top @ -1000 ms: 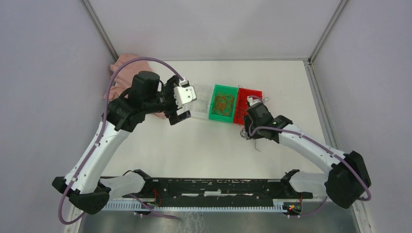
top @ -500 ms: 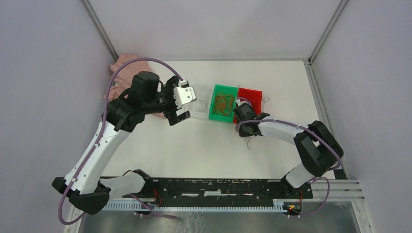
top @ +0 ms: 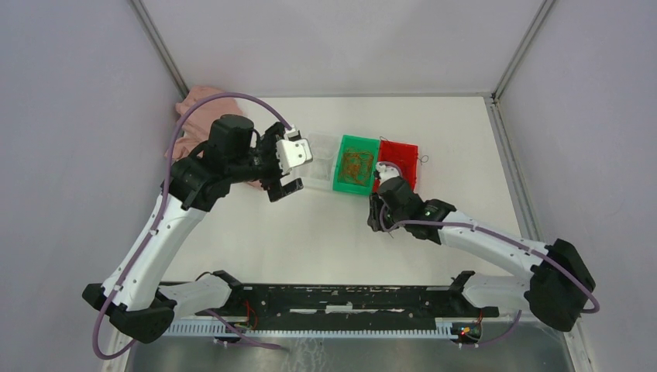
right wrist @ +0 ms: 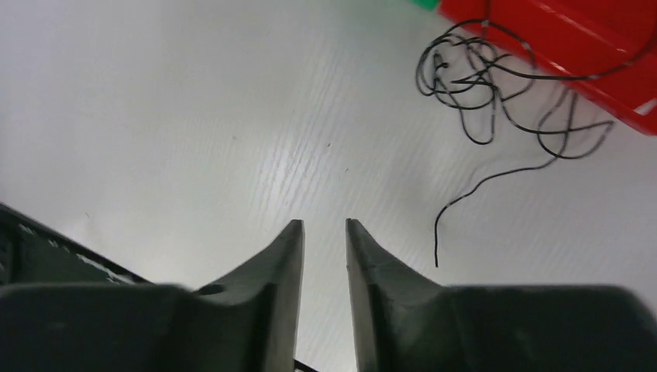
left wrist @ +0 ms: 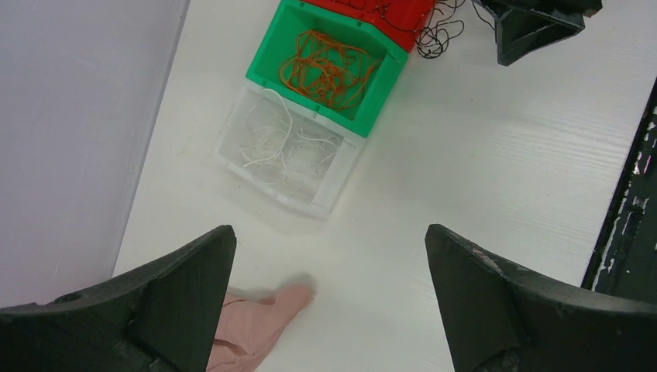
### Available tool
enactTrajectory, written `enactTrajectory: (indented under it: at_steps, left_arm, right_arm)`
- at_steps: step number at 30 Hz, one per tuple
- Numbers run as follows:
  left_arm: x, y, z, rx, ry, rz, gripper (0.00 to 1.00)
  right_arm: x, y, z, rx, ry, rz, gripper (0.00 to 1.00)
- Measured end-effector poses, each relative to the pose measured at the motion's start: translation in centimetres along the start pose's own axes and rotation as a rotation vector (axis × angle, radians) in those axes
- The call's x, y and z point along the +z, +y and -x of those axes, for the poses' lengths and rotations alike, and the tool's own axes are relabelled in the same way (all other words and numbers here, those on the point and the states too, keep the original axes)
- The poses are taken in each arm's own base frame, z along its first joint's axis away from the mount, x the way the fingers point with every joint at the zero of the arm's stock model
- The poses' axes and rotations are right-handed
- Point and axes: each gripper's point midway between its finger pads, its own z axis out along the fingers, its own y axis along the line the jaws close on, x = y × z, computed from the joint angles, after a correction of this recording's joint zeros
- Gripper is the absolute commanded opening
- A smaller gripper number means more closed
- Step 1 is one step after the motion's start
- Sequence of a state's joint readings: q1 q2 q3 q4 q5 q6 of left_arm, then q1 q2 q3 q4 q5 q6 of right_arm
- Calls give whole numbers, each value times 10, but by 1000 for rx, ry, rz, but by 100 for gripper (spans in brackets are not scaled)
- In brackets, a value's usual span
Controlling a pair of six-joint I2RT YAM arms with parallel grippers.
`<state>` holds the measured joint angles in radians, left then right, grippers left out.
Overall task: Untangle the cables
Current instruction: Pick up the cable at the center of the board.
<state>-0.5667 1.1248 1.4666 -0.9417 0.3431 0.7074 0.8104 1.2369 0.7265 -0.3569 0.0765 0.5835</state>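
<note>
The right arm has unfolded from its raised bend and now lies low and stretched across the white worktop (top: 325,248), while the left arm has kept its place. Of the two hands, the right hand (right wrist: 324,226) sits nearest, its fingers drawn almost together with only a narrow slit of worktop showing between them and nothing seen in it. Just beyond it a loose tangle of black cables (right wrist: 472,85), hair-thin and curly with one long tail, lies on the worktop against the near wall of the red bin (right wrist: 589,31). Three bins stand touching in one row: red, green bin (left wrist: 267,66) and clear bin (left wrist: 232,147). A curly wad of orange cables (left wrist: 329,66) fills the green one; thin whitish cables (left wrist: 283,143) lie in the clear one. The left hand (left wrist: 329,240) hangs above the clear bin's end, spread wide and empty. One pink cloth (left wrist: 256,318) lies by the left wall. Plain pale walls (top: 333,39) close in three sides.
</note>
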Motion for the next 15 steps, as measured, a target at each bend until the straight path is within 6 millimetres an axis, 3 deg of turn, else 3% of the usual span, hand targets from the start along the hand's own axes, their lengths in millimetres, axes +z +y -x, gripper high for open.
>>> enactTrajectory:
  at_steps: [2,6,11,15]
  left_arm:
    - [0,0,0,0,-1,-2,99]
    - [0,-1,0,-1,-1,-7,99]
    - [-1,-2,0,-1,0,-8,99]
    - [-2,-2,0,0,-3,-6,99]
  right_arm:
    - [-13,-7,13,7,-51,-48,59]
    - [-18,-41,27,63,-93,-189,58]
    - [-2,-89,19,126,-34,-364,53]
    - [17,-102,2,128,41,-416,47]
